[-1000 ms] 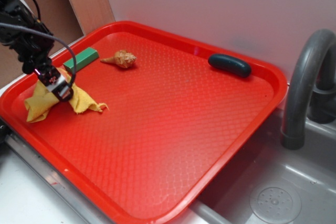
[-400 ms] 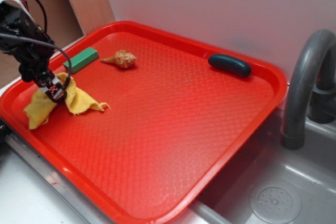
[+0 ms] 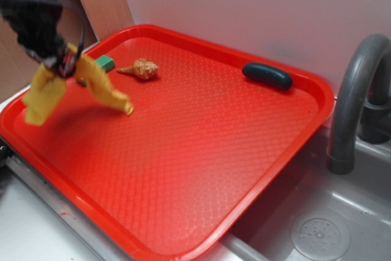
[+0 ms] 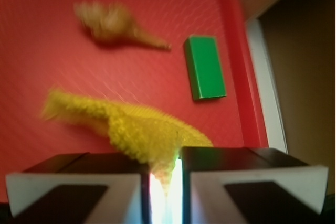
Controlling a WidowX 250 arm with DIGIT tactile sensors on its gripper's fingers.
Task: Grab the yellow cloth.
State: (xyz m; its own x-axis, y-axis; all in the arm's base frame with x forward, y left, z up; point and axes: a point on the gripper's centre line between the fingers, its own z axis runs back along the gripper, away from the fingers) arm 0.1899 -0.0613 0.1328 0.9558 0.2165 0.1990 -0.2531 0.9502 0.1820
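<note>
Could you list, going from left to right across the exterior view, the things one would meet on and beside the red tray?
yellow cloth hanging from the gripper → seashell → dark oblong object → grey faucet. The green block is left out, since the cloth overlaps it.

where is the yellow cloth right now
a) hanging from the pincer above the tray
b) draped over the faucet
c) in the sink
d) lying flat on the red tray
a: the yellow cloth dangles from the pincer, its ends hanging clear of the red tray.
</note>
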